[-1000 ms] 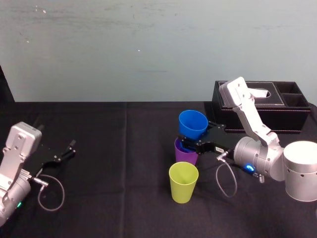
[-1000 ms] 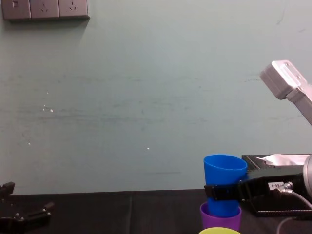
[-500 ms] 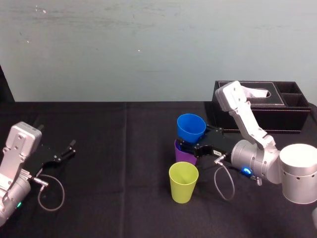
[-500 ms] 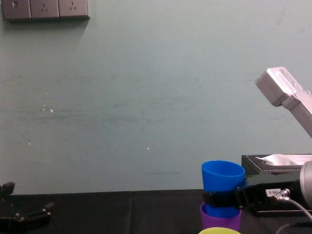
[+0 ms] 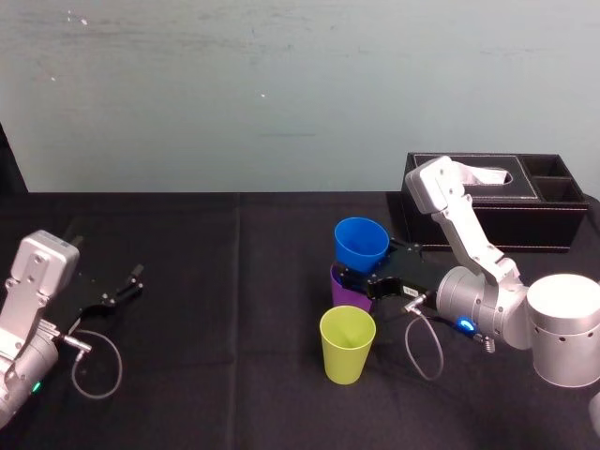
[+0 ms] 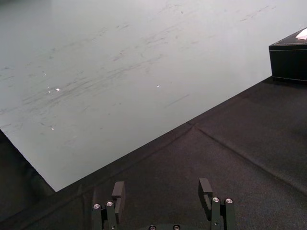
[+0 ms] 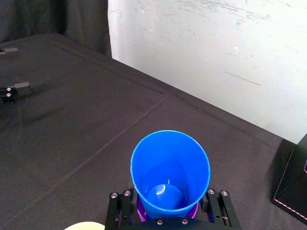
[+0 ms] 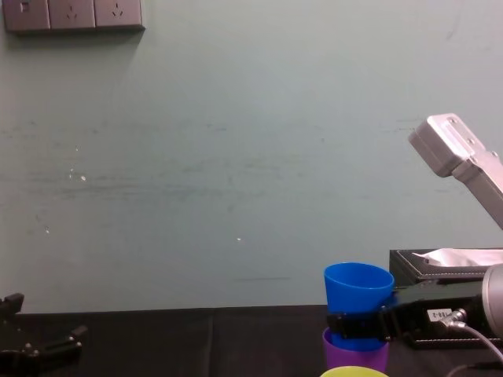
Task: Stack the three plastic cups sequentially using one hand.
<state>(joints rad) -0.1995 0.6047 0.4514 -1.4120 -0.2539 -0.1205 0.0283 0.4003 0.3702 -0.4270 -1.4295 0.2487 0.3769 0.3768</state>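
Your left pincer [image 5: 125,284] lay idle at the left of the counter [image 5: 234,375], well apart from the cups. Its fingers [image 6: 118,189] were spread and held nothing.

Near the middle, the yellow-green cup [image 5: 347,344] stood upright and alone, closest to you and mouth up. Just behind it stood the purple cup [image 5: 348,292]. The blue cup [image 5: 362,244] sat with its base inside the purple cup's mouth, and most of its wall rose above the purple rim. In the head view it seemed to lean a little; in the chest view it looked close to upright.

Your right pincer [image 7: 168,211] came in from the right and was clenched on the blue cup's lower wall, one finger on each side, just above the purple rim. The wrist view looked straight down into the blue cup, with purple showing below it between the fingers.

By my reading, you were on the first stacking step, seating blue in purple. I could not tell whether it had bottomed out. The next move calls for letting go without tipping the pair. After that the yellow-green cup remains to be stacked.

The black box [image 5: 497,202] stood at the far right, behind the arm.
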